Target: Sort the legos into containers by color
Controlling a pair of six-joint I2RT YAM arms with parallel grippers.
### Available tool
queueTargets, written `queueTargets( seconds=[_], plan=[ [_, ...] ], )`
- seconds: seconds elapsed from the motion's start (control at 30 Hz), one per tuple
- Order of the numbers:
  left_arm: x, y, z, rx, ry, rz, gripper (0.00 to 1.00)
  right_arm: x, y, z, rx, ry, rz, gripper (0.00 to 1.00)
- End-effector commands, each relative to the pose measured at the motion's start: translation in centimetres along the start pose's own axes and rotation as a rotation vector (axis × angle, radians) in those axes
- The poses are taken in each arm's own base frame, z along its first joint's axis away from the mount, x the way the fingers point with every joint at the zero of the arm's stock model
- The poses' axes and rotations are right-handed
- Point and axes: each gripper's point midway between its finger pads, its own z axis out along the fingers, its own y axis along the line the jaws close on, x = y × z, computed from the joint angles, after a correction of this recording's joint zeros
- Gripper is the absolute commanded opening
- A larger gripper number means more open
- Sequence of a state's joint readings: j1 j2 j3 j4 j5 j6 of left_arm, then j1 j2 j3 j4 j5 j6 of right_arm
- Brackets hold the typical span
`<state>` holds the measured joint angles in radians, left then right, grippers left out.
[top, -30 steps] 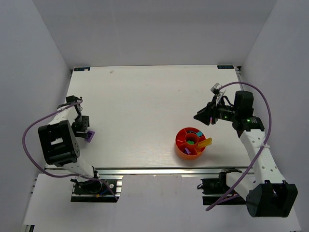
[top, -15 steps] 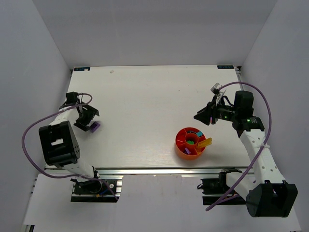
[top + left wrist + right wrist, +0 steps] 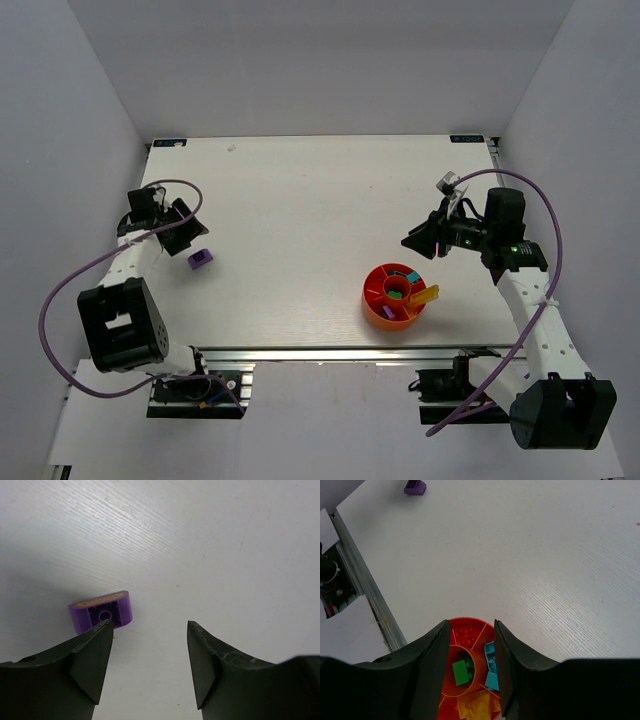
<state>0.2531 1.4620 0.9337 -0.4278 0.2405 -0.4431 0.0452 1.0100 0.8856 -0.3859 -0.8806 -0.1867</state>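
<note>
Purple lego [image 3: 102, 612] loose on surface, well left of tray [image 3: 372, 285]. Offset beside one fingertip of left end effector [image 3: 150, 630], outside its gap, long axis roughly finger-to-finger. Left nearer, released, empty. Right end effector [image 3: 470, 630] released, over tray.

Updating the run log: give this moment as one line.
left tool: open, beside purple lego | purple lego: on table, unsorted | right tool: open, facing tray
</note>
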Motion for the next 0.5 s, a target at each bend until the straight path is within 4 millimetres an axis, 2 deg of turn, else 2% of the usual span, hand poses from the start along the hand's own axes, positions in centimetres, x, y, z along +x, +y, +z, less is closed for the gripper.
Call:
queueTargets(
  seconds=[0.0, 0.2, 0.23, 0.3, 0.37, 0.4, 0.47],
  plan=[
    [-1.4, -1.9, -2.0, 0.093, -0.067, 0.162, 0.7, -0.2, -0.4, 0.2, 0.003, -0.013, -0.016, 0.46],
    [0.8, -0.1, -1.5, 0.089, 0.021, 0.449, 0.68, -0.2, -0.3, 0.1, 0.001, -0.014, -0.018, 0.46],
    [1.8, 0.1, -1.3, 0.081, 0.032, 0.46, 0.69, -0.2, -0.2, 0.2, -0.003, -0.014, -0.02, 0.46],
    [1.2, -0.6, -1.7, 0.12, -0.035, 0.58, 0.81, -0.2, -0.4, 0.1, 0.0, -0.014, -0.016, 0.46],
    [1.5, -0.8, -1.5, 0.14, -0.068, 0.644, 0.82, -0.1, -0.4, 0.2, -0.002, -0.012, -0.012, 0.46],
    [1.2, 0.0, -1.5, 0.095, -0.077, 0.661, 0.83, -0.1, -0.4, 0.2, -0.001, -0.011, -0.011, 0.46],
    [1.3, 0.3, -1.3, 0.081, -0.06, 0.706, 0.83, -0.2, -0.3, 0.2, -0.005, -0.011, -0.014, 0.46]
  ],
)
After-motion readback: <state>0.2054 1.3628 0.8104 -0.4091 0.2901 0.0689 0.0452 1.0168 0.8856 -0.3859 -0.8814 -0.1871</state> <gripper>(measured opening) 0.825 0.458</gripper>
